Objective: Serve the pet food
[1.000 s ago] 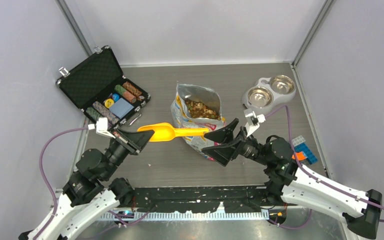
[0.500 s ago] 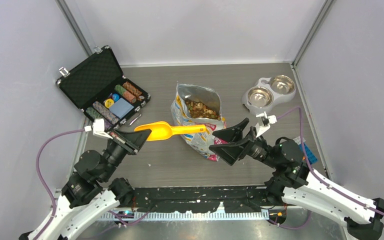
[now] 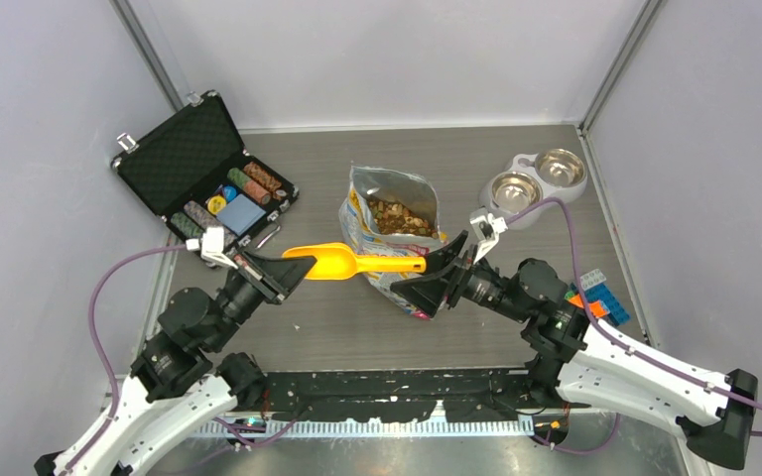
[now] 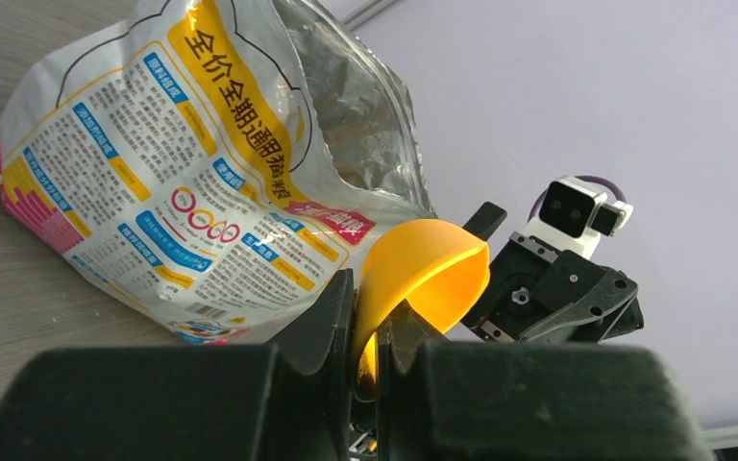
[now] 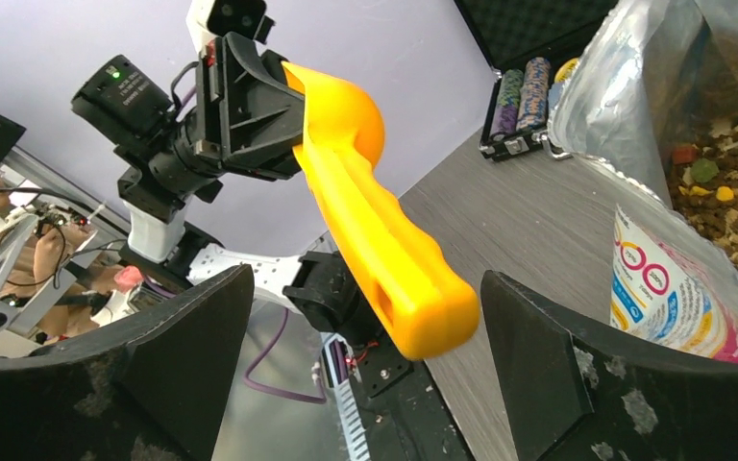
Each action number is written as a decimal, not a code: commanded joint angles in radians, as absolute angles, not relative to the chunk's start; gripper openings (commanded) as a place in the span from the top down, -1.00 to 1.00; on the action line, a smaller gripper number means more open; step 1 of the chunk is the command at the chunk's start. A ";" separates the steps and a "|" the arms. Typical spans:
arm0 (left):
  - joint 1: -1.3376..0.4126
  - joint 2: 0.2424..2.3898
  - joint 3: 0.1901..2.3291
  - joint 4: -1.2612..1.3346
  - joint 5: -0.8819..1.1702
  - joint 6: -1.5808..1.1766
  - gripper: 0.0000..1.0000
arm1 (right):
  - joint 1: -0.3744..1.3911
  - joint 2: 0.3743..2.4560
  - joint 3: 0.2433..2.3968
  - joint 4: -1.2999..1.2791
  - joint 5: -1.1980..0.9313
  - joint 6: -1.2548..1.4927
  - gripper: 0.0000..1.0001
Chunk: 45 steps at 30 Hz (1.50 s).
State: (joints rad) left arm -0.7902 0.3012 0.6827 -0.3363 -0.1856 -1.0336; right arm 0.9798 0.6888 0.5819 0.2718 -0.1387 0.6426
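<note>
left pincer (image 3: 296, 270) clenched on yellow scoop (image 3: 357, 262) bowl. right pincer (image 3: 412, 276) released, jaws wide around the handle end. pet food (image 3: 397, 215) inside open foil bag (image 3: 357, 226), 12 o'clock of handle.

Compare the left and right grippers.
The left gripper is shut on the bowl wall of the yellow scoop; the right gripper stands wide open, holding nothing. The left gripper carries the scoop; the right gripper only straddles its handle end, gaps on both sides. Both point toward each other along the scoop.
</note>
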 commanded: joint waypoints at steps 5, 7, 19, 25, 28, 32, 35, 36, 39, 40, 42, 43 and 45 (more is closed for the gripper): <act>-0.792 0.339 0.691 -0.212 -0.139 -1.094 1.00 | 0.982 0.717 0.623 0.443 -0.192 0.672 -0.66; -0.792 0.340 0.683 -0.205 -0.142 -1.104 1.00 | 0.982 0.730 0.627 0.456 -0.221 0.677 -0.57; -0.792 0.352 0.668 -0.196 -0.154 -1.123 1.00 | 0.982 0.740 0.635 0.473 -0.201 0.669 -0.50; -0.792 0.342 0.650 -0.192 -0.165 -1.147 1.00 | 0.982 0.753 0.629 0.513 -0.184 0.683 -0.48; -0.792 0.332 0.628 -0.174 -0.176 -1.165 1.00 | 0.982 0.776 0.632 0.552 -0.201 0.695 -0.40; -0.792 0.330 0.624 -0.175 -0.177 -1.171 1.00 | 0.982 0.801 0.637 0.584 -0.216 0.709 -0.38; -0.792 0.327 0.621 -0.174 -0.179 -1.173 1.00 | 0.981 0.811 0.634 0.609 -0.221 0.721 -0.32; -0.793 0.325 0.618 -0.173 -0.179 -1.175 1.00 | 0.981 0.814 0.632 0.616 -0.221 0.726 -0.31; -0.792 0.315 0.600 -0.169 -0.192 -1.194 1.00 | 0.982 0.811 0.621 0.650 -0.218 0.736 -0.24; -0.792 0.310 0.596 -0.168 -0.199 -1.200 1.00 | 0.982 0.809 0.621 0.649 -0.218 0.738 -0.22; -0.792 0.304 0.592 -0.167 -0.208 -1.206 1.00 | 0.983 0.810 0.627 0.637 -0.221 0.743 -0.15; -0.792 0.304 0.592 -0.167 -0.209 -1.204 1.00 | 0.982 0.811 0.630 0.631 -0.224 0.743 -0.02; -0.792 0.305 0.594 -0.166 -0.206 -1.202 1.00 | 0.982 0.813 0.634 0.619 -0.222 0.742 0.15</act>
